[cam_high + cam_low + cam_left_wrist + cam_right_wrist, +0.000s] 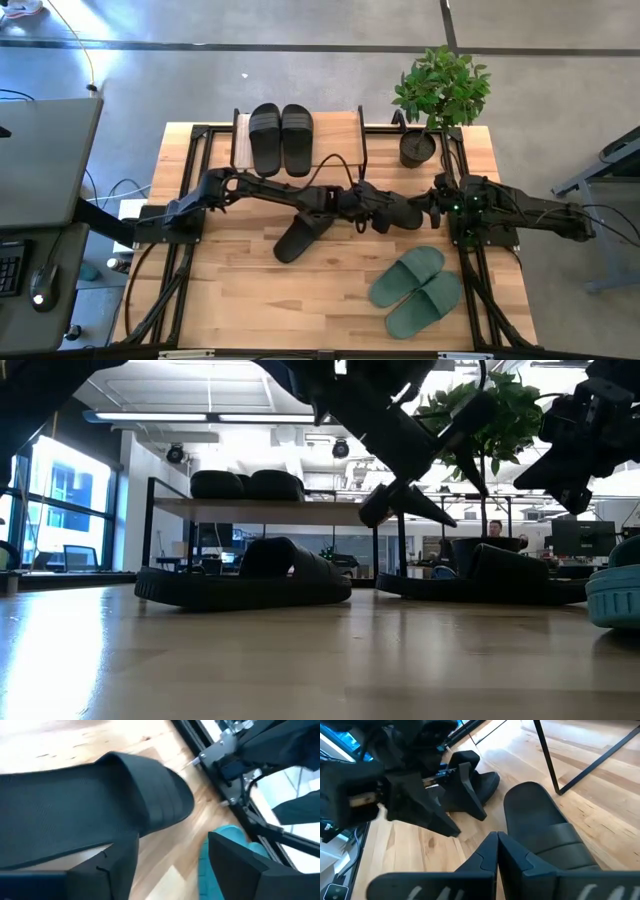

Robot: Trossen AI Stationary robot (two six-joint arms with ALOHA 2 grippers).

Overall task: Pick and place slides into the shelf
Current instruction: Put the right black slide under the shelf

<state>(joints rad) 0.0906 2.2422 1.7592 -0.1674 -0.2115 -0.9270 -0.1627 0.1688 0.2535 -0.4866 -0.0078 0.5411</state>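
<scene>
Two black slides [280, 138] lie side by side on the shelf's plank [340, 135]. A third black slide [298, 240] lies sole down on the table, and a fourth [405, 216] lies to its right. The green pair [415, 290] rests near the right front. My left gripper [172, 865] is open and hovers over the fourth slide [100, 805]; the low view shows the left gripper [410, 510] above the table. My right gripper [497, 850] is shut, raised over that same slide's [545, 830] other end, and appears high in the low view [575, 450].
A potted plant [418, 148] stands at the shelf's right end, close to the right arm. The shelf's thin black leg [547, 755] rises just beyond the fourth slide. Black frame rails run along both table sides. Bare wood lies toward the near left.
</scene>
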